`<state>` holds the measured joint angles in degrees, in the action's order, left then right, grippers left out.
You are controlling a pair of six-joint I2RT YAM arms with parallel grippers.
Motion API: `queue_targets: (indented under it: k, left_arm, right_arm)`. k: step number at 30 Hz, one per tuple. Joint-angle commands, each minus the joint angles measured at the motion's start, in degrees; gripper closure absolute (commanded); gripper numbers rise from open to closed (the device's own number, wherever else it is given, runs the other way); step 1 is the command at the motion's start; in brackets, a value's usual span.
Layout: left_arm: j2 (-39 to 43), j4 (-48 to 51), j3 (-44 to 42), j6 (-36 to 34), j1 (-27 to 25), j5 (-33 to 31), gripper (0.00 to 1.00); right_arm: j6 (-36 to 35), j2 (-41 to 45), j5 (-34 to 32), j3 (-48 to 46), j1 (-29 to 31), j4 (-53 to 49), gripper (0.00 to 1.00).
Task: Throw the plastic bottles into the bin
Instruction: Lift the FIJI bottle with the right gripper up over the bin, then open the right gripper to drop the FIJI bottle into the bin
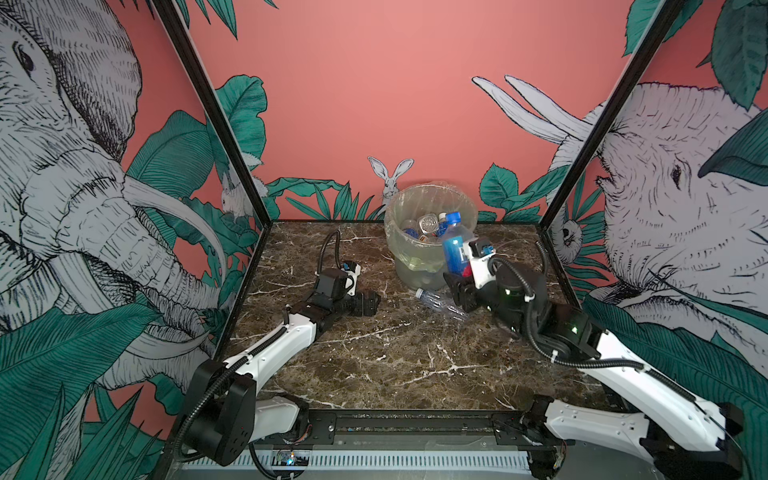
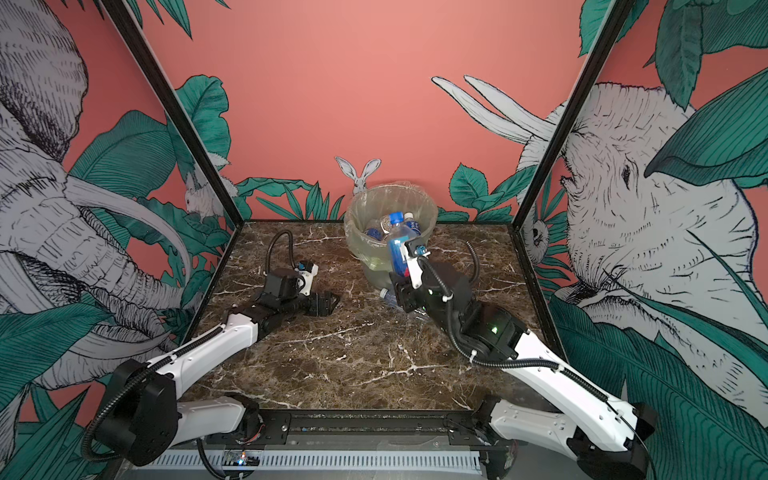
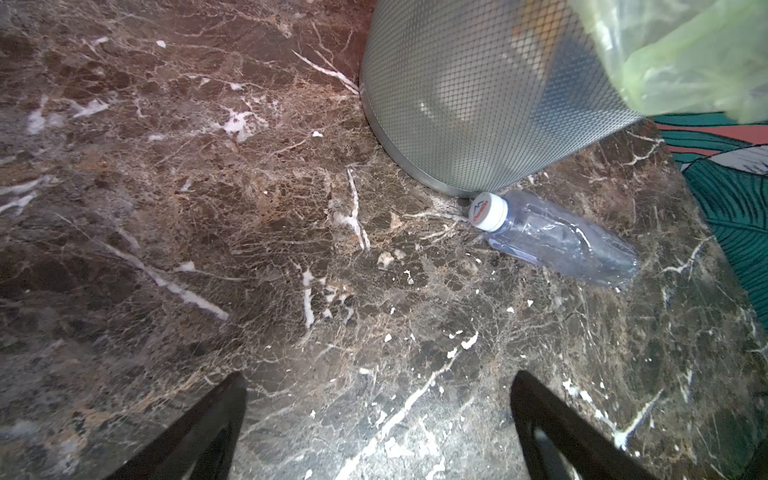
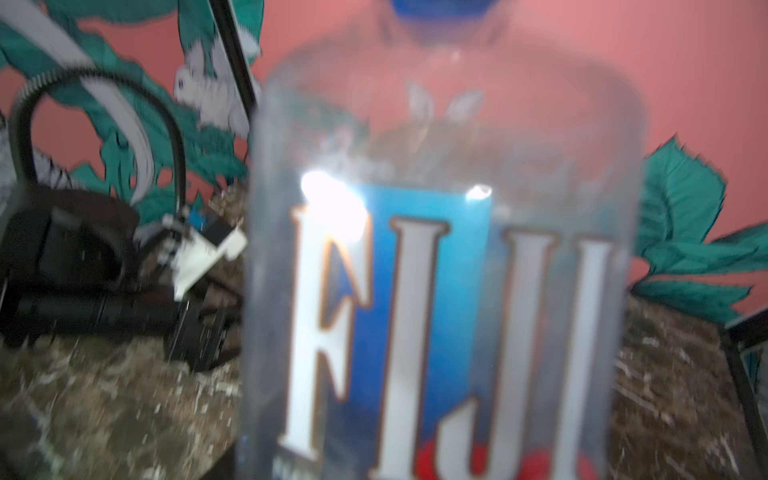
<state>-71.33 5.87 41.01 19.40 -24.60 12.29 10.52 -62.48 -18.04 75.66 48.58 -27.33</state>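
Note:
The bin (image 1: 415,266) (image 2: 372,255) stands at the back middle of the marble table, with several plastic bottles (image 1: 428,226) (image 2: 409,226) inside it. My right gripper (image 1: 460,286) (image 2: 401,286) is shut on the base of an upright blue-capped, blue-labelled bottle (image 1: 454,249) (image 2: 397,251) (image 4: 436,291), held against the bin's front right side, its cap about level with the rim. A clear white-capped bottle (image 1: 436,301) (image 2: 388,296) (image 3: 557,241) lies on the table, cap touching the bin's foot (image 3: 478,104). My left gripper (image 1: 368,303) (image 2: 326,301) (image 3: 378,376) rests open and empty, low, left of it.
Black frame posts (image 1: 216,108) (image 1: 598,124) and printed walls close in the table (image 1: 395,353) on three sides. The liner bag (image 3: 685,62) hangs over the bin's rim. A black rail (image 1: 415,424) runs along the front edge between the arm bases.

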Motion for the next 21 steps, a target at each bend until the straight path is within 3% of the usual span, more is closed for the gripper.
queue_targets:
  k: [1,4,5,7,9,10,13,21]
  left_arm:
    - [1.95,0.11,0.82,-1.29,0.34,-1.24,0.00]
    - [1.74,-0.62,0.19,-1.06,0.31,-1.11,0.00]
    - [1.72,-0.83,0.01,-0.86,0.34,-0.96,0.00]
    - [1.80,-0.79,-0.18,-0.65,0.34,-0.87,0.00]
    - [2.60,0.03,-0.30,-0.87,0.34,-1.11,0.01]
    - [3.33,0.34,-0.56,-0.92,0.30,-1.47,0.01]
    - [5.13,1.06,-1.24,-1.15,0.34,-2.16,0.00]
    - [3.48,0.53,-0.95,-0.79,0.35,-0.88,0.00]
  right_arm:
    - [-3.04,-7.94,6.81,8.17,-7.41,1.74,0.35]
    - [-3.36,-19.81,11.94,19.45,-13.25,2.00,0.32]
    - [-3.36,-23.85,12.34,23.46,-14.65,1.13,0.26]
    - [-2.42,-31.35,8.97,30.23,-16.67,-1.75,0.01]
    - [-0.95,-35.13,5.04,34.29,-18.71,-4.60,0.01]
    - [0.16,-35.13,1.65,34.68,-19.39,-5.02,0.01]
    - [0.72,-29.79,0.19,31.33,-19.78,-1.70,0.01]
    - [2.16,-17.15,4.86,20.15,-18.19,-1.23,0.01]
